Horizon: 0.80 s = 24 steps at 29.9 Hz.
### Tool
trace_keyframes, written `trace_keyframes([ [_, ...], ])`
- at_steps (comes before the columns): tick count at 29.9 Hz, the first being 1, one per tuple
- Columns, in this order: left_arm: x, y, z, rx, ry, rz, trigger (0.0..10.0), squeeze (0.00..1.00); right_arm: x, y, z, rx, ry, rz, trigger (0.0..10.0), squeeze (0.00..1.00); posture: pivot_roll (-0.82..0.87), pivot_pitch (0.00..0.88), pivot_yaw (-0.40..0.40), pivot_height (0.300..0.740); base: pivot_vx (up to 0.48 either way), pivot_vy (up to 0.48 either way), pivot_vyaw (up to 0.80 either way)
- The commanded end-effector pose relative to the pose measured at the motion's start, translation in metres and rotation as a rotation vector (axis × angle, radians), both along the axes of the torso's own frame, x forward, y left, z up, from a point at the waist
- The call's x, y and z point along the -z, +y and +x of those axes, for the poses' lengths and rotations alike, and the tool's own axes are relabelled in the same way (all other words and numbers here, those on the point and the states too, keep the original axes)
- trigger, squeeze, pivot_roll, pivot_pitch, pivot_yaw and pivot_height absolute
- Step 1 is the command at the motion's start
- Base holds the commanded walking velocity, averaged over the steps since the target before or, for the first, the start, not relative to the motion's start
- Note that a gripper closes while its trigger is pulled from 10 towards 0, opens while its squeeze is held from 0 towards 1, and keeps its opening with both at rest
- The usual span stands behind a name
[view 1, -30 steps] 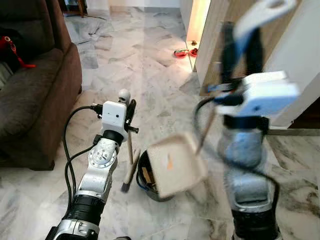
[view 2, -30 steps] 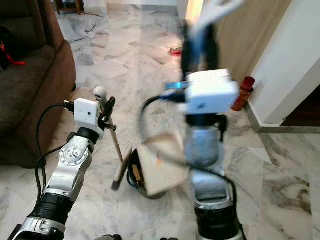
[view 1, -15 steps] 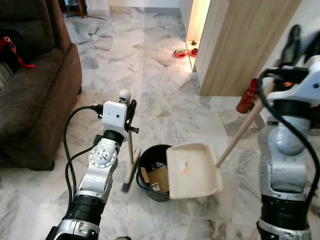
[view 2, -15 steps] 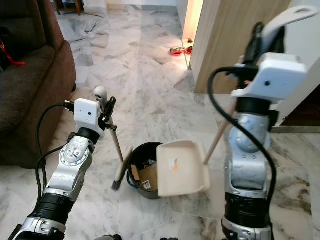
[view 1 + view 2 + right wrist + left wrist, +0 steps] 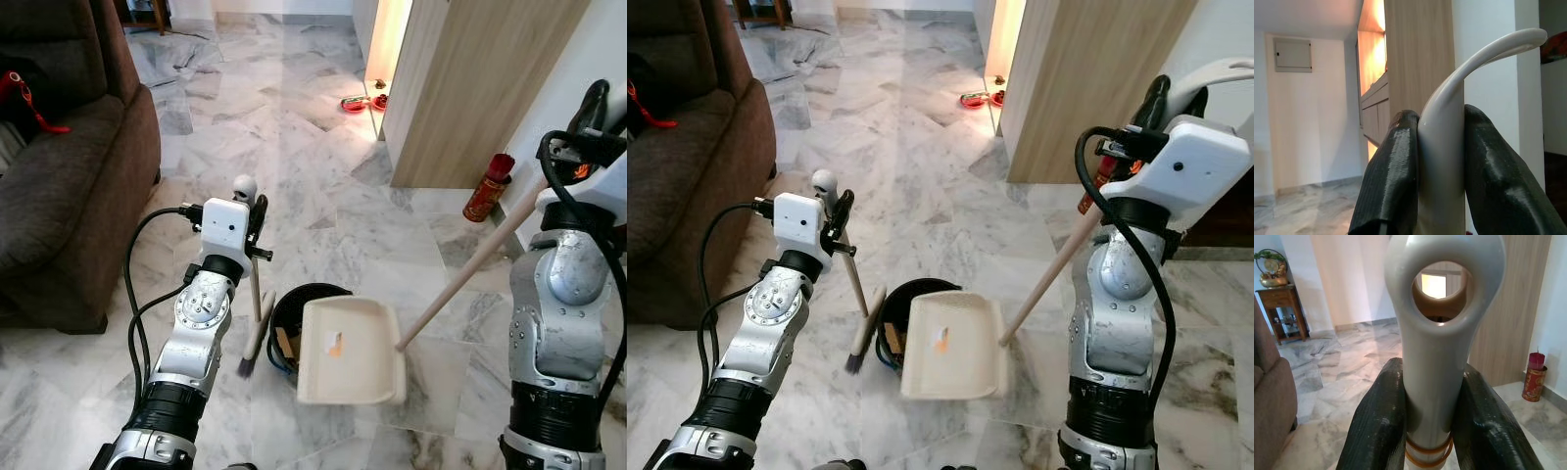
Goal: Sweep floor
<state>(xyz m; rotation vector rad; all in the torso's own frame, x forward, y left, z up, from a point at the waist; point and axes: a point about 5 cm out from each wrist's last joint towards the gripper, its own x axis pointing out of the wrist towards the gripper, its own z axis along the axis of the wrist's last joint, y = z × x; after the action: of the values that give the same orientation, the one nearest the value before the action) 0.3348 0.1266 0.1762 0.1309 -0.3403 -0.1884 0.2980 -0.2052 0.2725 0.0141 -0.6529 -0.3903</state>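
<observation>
My left gripper [image 5: 254, 210] is shut on the white handle [image 5: 1442, 357] of a small brush. The brush hangs nearly upright, with its head [image 5: 255, 341] by the floor just left of a black bin [image 5: 312, 292]. Cardboard scraps lie in the bin. My right gripper [image 5: 1159, 98] is shut on the white curved top [image 5: 1447, 147] of a long wooden pole [image 5: 470, 269]. At the pole's low end sits a cream dustpan [image 5: 348, 351]. The pan lies about level, over the near right part of the bin, and hides that part.
A brown sofa [image 5: 59, 176] fills the left side. To the right rise a wooden cabinet [image 5: 470, 88] and a white wall, with a red can [image 5: 487, 188] at their foot. Red bowls [image 5: 355, 103] lie far back on the marble floor [image 5: 294, 157].
My right arm swung from the middle out to the right. The dustpan went from tilted up over the bin to lower and level. The left arm and brush stayed put.
</observation>
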Motion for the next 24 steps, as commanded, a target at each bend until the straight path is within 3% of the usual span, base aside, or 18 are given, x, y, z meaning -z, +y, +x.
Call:
trace_keyframes([
  [1, -0.0105, -0.0021, -0.0013, -0.002, -0.057, 0.01, 10.0, 0.0, -0.0065, 0.0002, -0.0017, -0.006, -0.03, 0.004, 10.0, 0.0, 0.11, 0.125, -0.061, 0.74, 0.0, 0.0, 0.0],
  [17, -0.0122, -0.0001, -0.0025, -0.012, -0.073, -0.009, 10.0, 0.0, -0.0048, 0.0011, -0.0006, -0.022, -0.02, 0.013, 10.0, 0.0, 0.11, 0.128, -0.059, 0.74, 0.0, 0.0, 0.0],
  [24, -0.0126, -0.0002, -0.0026, -0.011, -0.076, -0.013, 10.0, 0.0, -0.0042, 0.0036, 0.0004, -0.033, -0.015, 0.015, 10.0, 0.0, 0.11, 0.128, -0.059, 0.74, -0.283, 0.0, 0.0],
])
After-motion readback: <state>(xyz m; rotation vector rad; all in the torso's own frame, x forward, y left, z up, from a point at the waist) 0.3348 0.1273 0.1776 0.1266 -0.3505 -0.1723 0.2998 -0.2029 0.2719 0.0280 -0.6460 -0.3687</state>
